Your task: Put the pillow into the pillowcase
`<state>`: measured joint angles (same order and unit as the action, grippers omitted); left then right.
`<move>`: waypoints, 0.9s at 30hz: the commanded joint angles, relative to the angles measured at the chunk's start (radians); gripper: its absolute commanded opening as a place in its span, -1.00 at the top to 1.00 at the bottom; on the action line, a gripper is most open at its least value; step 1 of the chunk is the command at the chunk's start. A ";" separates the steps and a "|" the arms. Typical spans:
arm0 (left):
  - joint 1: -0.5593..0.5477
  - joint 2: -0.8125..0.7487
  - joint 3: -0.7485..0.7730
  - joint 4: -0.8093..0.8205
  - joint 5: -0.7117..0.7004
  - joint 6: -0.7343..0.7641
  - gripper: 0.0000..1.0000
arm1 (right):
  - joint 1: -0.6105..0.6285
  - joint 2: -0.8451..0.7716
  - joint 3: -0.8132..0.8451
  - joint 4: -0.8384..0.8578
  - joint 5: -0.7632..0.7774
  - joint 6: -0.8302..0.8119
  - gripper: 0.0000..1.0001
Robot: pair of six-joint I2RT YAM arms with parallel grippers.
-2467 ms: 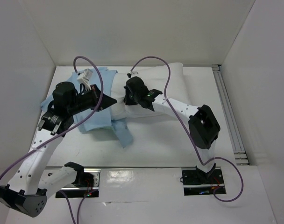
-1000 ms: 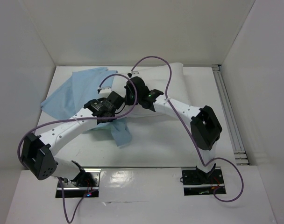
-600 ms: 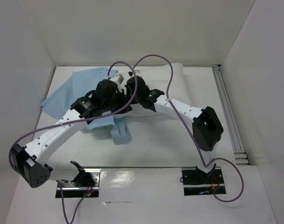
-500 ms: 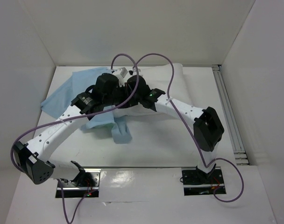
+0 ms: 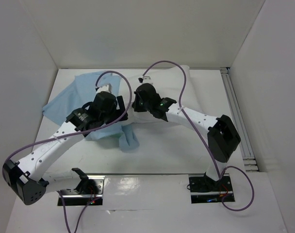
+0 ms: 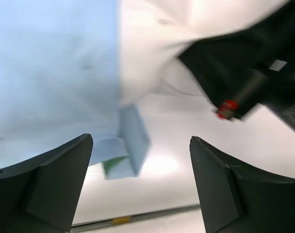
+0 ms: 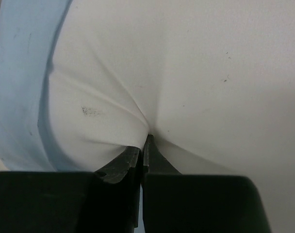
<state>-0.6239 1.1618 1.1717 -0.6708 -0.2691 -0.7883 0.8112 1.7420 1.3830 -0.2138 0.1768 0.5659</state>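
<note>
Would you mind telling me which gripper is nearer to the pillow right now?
Right. The right gripper pinches a fold of the pillow; the left gripper hangs open above the pillowcase edge beside it.

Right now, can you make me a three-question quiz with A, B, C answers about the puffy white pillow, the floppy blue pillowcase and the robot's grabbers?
1. In the top view, where does the thin, limp light blue cloth pillowcase lie?
A) left of the plump white stuffed pillow
B) right of it
C) off the table
2. What colour are the arms' looping cables?
A) purple
B) yellow
C) red
3. What is the right gripper doing?
A) gaping open
B) pinching the pillow
C) holding the pillowcase
Answers: 1 A, the blue cloth spreads on the left; 2 A, both loops are purple; 3 B, its shut fingers pinch a white fold.
</note>
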 commanded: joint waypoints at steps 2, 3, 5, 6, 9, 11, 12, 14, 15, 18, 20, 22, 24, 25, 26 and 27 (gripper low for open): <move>-0.051 0.041 0.003 -0.098 -0.339 -0.047 -0.90 | 0.008 -0.030 0.042 0.067 -0.014 0.015 1.00; -0.074 0.077 0.019 -0.116 -0.370 -0.061 -0.90 | 0.008 -0.030 0.051 0.056 -0.014 0.015 1.00; -0.083 0.120 0.031 -0.142 -0.400 -0.071 -0.90 | 0.008 -0.021 0.051 0.056 -0.014 0.015 1.00; -0.083 0.171 0.031 -0.154 -0.400 -0.086 -0.90 | 0.008 -0.021 0.060 0.056 -0.014 0.015 1.00; -0.094 0.232 0.040 -0.164 -0.421 -0.109 -0.90 | 0.008 -0.021 0.073 0.056 -0.014 0.015 1.00; -0.094 0.257 0.040 -0.176 -0.448 -0.144 -0.78 | 0.008 -0.021 0.073 0.056 -0.014 0.005 1.00; -0.094 0.269 0.049 -0.176 -0.458 -0.144 -0.74 | 0.008 -0.021 0.073 0.047 -0.014 0.005 1.00; -0.094 0.269 0.049 -0.176 -0.472 -0.154 -0.55 | 0.008 -0.021 0.073 0.047 -0.005 0.005 1.00; -0.094 0.269 0.049 -0.176 -0.481 -0.154 -0.49 | 0.008 -0.021 0.073 0.047 -0.005 -0.004 1.00; -0.094 0.269 0.059 -0.196 -0.499 -0.164 -0.16 | 0.008 -0.021 0.082 0.037 -0.005 -0.004 1.00; -0.094 0.269 0.059 -0.207 -0.499 -0.164 0.06 | 0.008 -0.021 0.082 0.037 -0.005 -0.004 1.00; -0.094 0.269 0.068 -0.207 -0.499 -0.164 0.44 | 0.008 -0.021 0.082 0.037 -0.005 -0.004 1.00; -0.094 0.269 0.068 -0.207 -0.486 -0.154 0.67 | 0.008 -0.021 0.082 0.037 -0.005 -0.004 1.00; -0.094 0.269 0.078 -0.207 -0.486 -0.154 0.92 | 0.008 -0.021 0.091 0.037 -0.005 -0.004 1.00; -0.094 0.269 0.089 -0.207 -0.467 -0.141 1.00 | 0.008 -0.021 0.091 0.037 -0.005 -0.004 1.00; -0.094 0.269 0.089 -0.207 -0.452 -0.141 1.00 | 0.008 -0.021 0.091 0.037 -0.005 -0.004 1.00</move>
<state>-0.7162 1.4338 1.2095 -0.8639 -0.7280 -0.9440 0.8089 1.7420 1.4082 -0.2241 0.1757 0.5488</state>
